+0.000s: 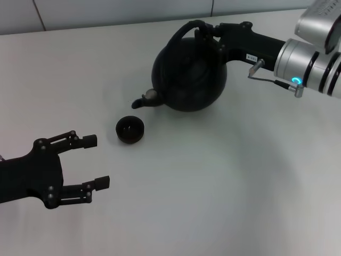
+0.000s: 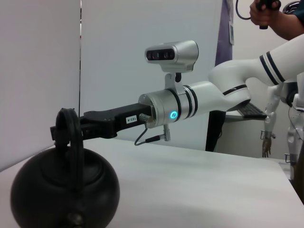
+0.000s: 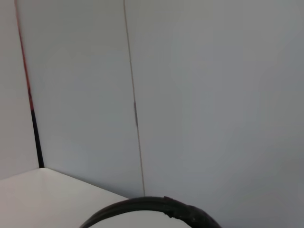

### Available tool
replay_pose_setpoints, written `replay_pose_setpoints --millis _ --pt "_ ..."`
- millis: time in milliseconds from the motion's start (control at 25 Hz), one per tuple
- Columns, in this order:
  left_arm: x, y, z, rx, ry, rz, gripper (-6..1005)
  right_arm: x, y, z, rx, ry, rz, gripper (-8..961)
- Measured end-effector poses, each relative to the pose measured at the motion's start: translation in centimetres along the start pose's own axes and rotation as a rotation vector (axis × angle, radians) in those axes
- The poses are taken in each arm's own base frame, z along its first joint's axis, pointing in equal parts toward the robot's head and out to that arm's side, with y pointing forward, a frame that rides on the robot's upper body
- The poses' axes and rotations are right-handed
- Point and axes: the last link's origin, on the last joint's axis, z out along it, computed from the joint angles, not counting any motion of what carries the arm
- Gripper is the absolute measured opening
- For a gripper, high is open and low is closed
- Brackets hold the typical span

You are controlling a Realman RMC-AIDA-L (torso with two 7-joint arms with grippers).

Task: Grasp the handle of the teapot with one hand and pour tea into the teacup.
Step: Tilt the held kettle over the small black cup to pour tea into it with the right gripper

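White, matte table (image 1: 224, 202) runs back to pale wall panels (image 3: 213, 95); in the left wrist view a person (image 2: 280, 19) stands beyond the far edge. Near the table's back sits the teapot (image 1: 189, 74), upright, spout (image 1: 144, 100) aimed toward the robot's left and slightly forward, the body's long axis running spout to rear. Just off the spout tip sits the teacup (image 1: 130, 129), apart from it. The right gripper (image 1: 209, 33) is clamped on the handle (image 1: 184, 29) at the arch's top. Well short of the teacup hovers the left gripper (image 1: 96, 162), fingers spread wide, holding nothing.
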Motion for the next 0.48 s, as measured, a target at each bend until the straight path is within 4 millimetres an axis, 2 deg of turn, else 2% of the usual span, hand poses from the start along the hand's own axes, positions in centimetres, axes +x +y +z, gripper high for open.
replay_pose_setpoints --millis 480 --pt "-0.2 0.0 0.0 0.01 -0.004 -0.004 849 -1.4 0.3 1.0 -0.043 0.013 -0.094 169"
